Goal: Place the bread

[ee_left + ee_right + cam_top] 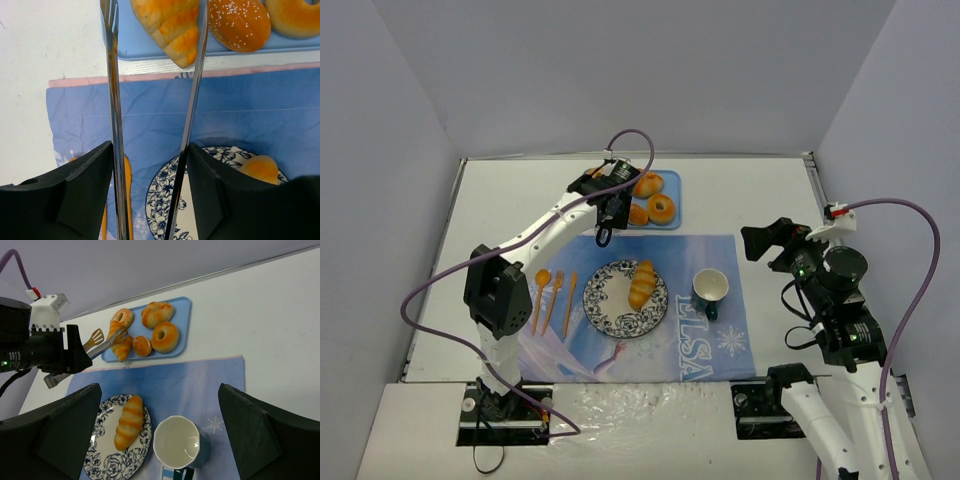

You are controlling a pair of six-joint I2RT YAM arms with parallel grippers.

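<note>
Pickup of the second roll [170, 25] was in hand: my left gripper [148, 165] clamped the tongs [114, 100], whose tips straddled it; squeeze and lift were needed next

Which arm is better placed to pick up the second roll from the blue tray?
Left. The left fingers hold the tongs, whose tips flank the roll on the tray. The right fingers are open and empty, away from the tray, beyond the cup.

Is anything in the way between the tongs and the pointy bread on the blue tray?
No, nothing visible. The tongs in the left gripper have a blade on each side of the croissant roll. The sesame bun sits beside it, outside the tongs.
</note>
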